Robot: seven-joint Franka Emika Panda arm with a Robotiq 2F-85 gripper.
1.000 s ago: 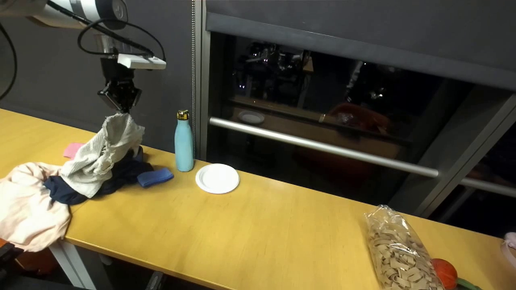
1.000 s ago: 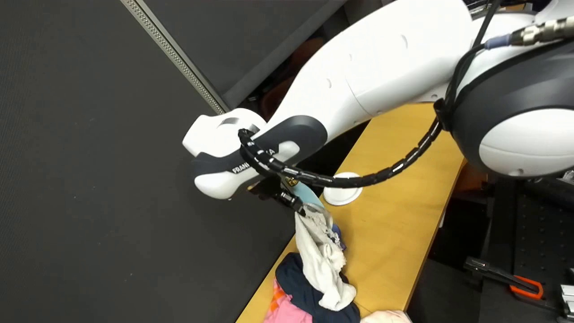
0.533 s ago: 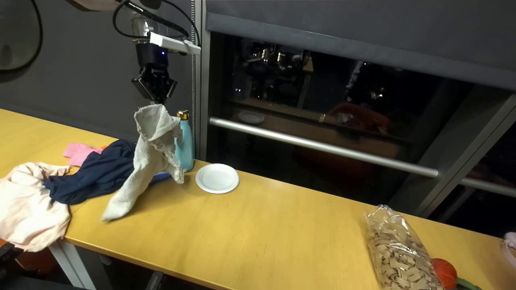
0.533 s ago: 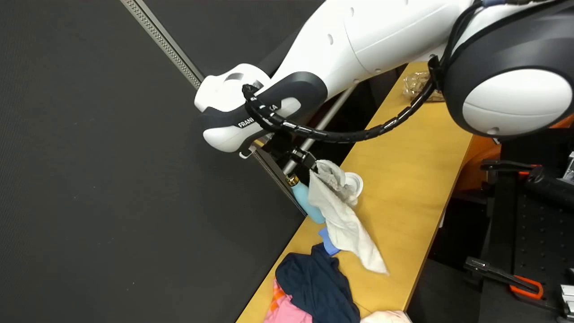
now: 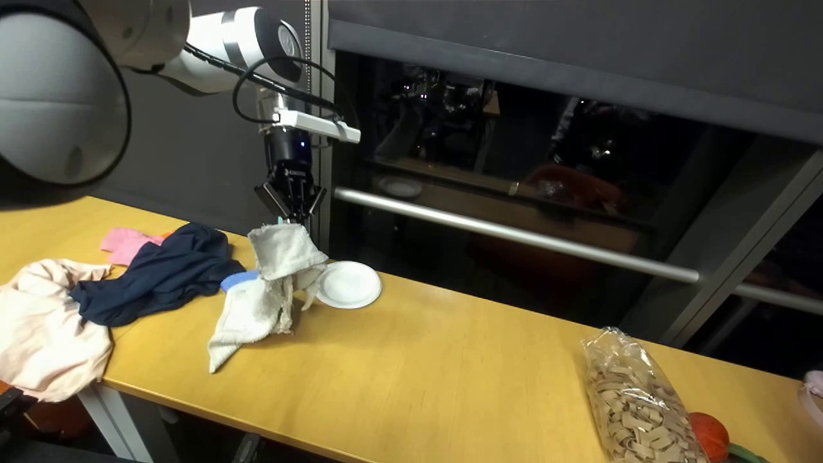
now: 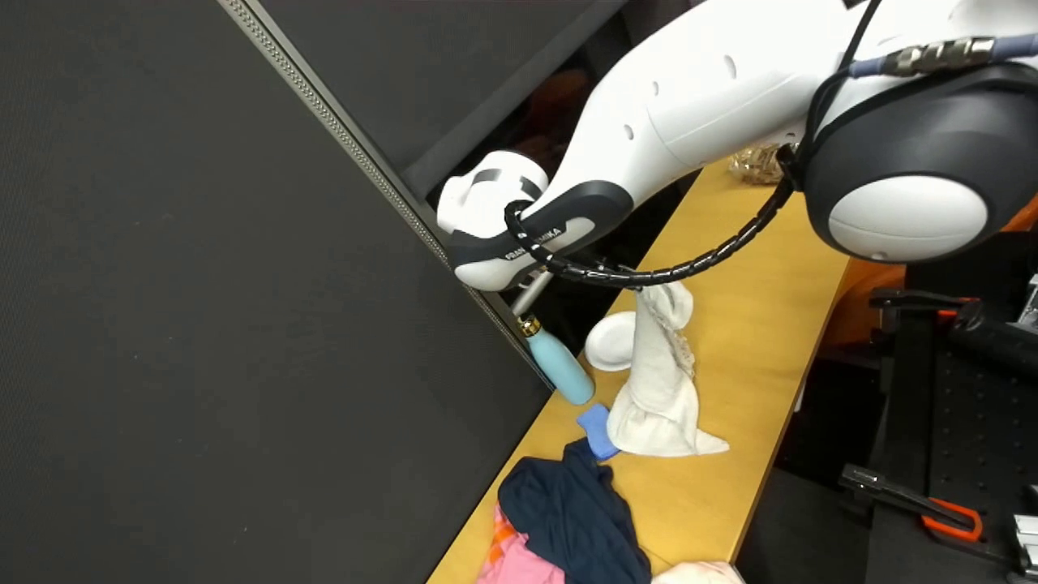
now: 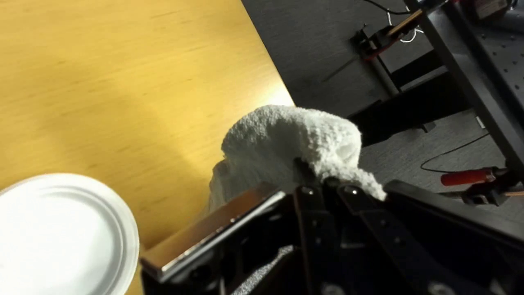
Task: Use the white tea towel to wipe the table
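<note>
The white tea towel (image 5: 257, 308) hangs from the Robotiq gripper (image 5: 297, 217) above the table (image 5: 450, 360), its lower folds spreading as if they reach the wood; whether they bear on it I cannot tell. The jaws are drawn almost together, with a bunched fold of the towel pinched at their tips, as the wrist view shows. Gripping just that upper part probably leaves the rest loose to trail over the surface; such limp cloth will likely drag more than press, so a proper wipe seems to call for a lower gripper.

Just beside the towel lies one small blue cloth (image 6: 598, 432), or perhaps a sponge. One white plate (image 5: 350, 286) and one upright light-blue bottle (image 6: 559, 369) keep near the back edge, perhaps to be out of the wiping path. Further along, one navy cloth (image 5: 157, 276) touches both one pink cloth (image 5: 127, 244) and one peach-cream cloth (image 5: 54, 328), which droops over the front edge; they look pushed aside together. With the towel, that makes five cloths, if the blue piece is one. Towards the opposite end lie one bag of ribbon pasta (image 5: 640, 399) and, right beside it, one red round thing (image 5: 709, 436) with a green stem.
</note>
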